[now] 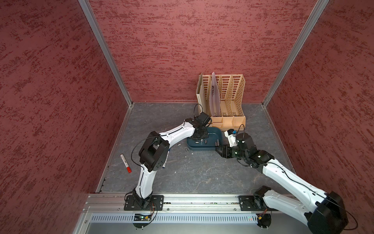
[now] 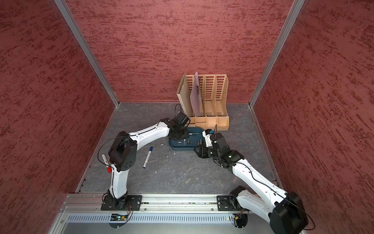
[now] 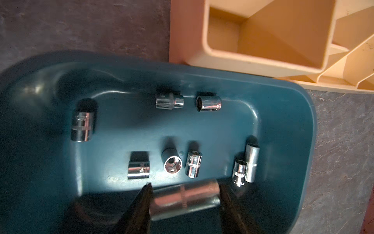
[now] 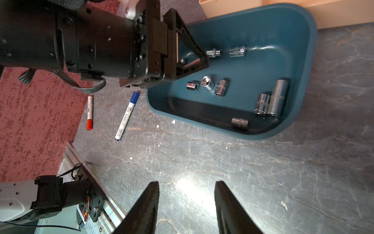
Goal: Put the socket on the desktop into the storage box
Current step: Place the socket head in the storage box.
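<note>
A socket [image 3: 185,200] is clamped between the fingers of the left gripper [image 3: 185,192] and is held above the left end of the storage box [image 3: 303,125]. Nine other sockets [image 3: 138,168] are scattered on the box's floor. The box is set toward the far edge of the bench [image 1: 192,174], with the tan file rack [image 1: 228,101] just beside its far rim. Two loose sockets [image 1: 179,144] are seen on the bench off the box's left near corner. A blue marker [image 2: 148,157] and a red marker [image 1: 125,163] are laid toward the left edge. The right gripper [image 4: 187,184] is held with its jaws apart and empty by the box's right near corner. Open bench is left between the box and the near edge.
</note>
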You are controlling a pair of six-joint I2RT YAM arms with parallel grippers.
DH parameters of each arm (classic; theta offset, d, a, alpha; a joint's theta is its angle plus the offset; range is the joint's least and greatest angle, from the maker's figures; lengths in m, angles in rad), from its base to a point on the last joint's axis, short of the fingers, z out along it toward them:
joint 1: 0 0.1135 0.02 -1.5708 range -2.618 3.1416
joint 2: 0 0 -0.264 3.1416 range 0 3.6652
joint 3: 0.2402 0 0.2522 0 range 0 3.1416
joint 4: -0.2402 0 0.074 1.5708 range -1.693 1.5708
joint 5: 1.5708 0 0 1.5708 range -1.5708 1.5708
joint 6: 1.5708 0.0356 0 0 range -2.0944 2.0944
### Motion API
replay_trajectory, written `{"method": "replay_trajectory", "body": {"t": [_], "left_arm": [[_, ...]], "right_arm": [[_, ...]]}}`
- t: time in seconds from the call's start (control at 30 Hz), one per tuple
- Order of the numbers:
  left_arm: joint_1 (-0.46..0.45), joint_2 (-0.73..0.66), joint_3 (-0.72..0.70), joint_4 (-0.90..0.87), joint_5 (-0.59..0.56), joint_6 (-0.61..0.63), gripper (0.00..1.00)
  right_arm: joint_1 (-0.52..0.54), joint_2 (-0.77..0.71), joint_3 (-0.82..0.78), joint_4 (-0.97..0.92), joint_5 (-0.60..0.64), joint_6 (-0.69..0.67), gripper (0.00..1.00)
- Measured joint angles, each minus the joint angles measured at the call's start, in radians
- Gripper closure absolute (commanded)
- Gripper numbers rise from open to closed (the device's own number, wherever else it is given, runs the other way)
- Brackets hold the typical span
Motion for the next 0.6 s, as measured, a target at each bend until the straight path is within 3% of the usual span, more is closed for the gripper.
{"method": "replay_trajectory", "body": {"t": [0.6], "left_arm": [[-0.011,0.154,0.136,-0.014,0.040,0.026,0.56]], "right_arm": [[-0.037,-0.015,-0.032,-0.029,-0.002,0.001,0.51]]}}
